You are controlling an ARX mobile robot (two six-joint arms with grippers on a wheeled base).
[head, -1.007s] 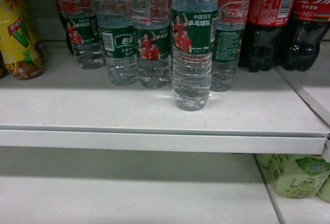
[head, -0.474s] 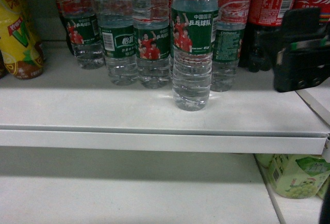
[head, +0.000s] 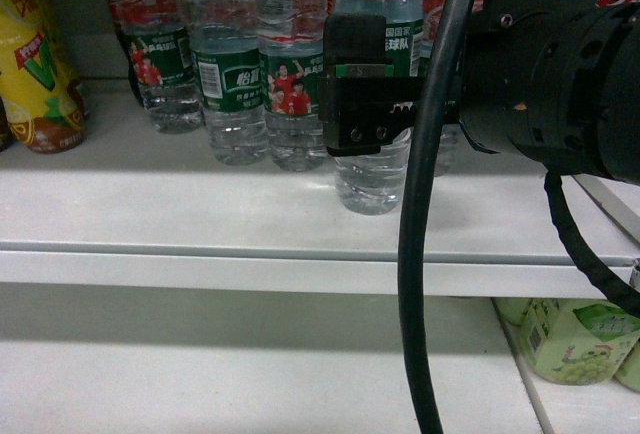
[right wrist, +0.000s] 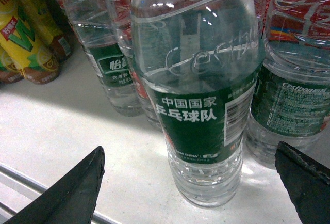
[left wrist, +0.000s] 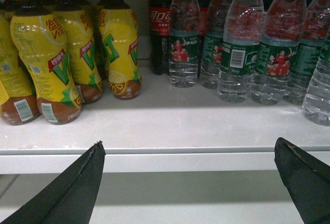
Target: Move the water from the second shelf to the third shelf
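Note:
The water is a row of clear ribbed bottles with green labels on the upper shelf (head: 200, 214). One water bottle (head: 372, 179) stands in front of the others. My right gripper (head: 365, 104) hangs just in front of it and hides its label in the head view. In the right wrist view that bottle (right wrist: 203, 115) stands upright between the wide-open jaws of the right gripper (right wrist: 190, 152), touching neither finger. My left gripper (left wrist: 189, 144) is open and empty at the shelf's front edge (left wrist: 170, 159), left of the water row (left wrist: 242, 53); it does not show in the head view.
Yellow drink bottles (left wrist: 51, 53) stand left of the water, with a cola bottle (left wrist: 160, 33) between them and the water. A lower shelf (head: 250, 364) holds pale green drink packs (head: 575, 339) at its right. The right arm's black cable (head: 425, 254) hangs in front of both shelves.
My right arm has come in from the right and moved left, from beside the cola bottles to directly in front of the front water bottle. The bottles have not moved.

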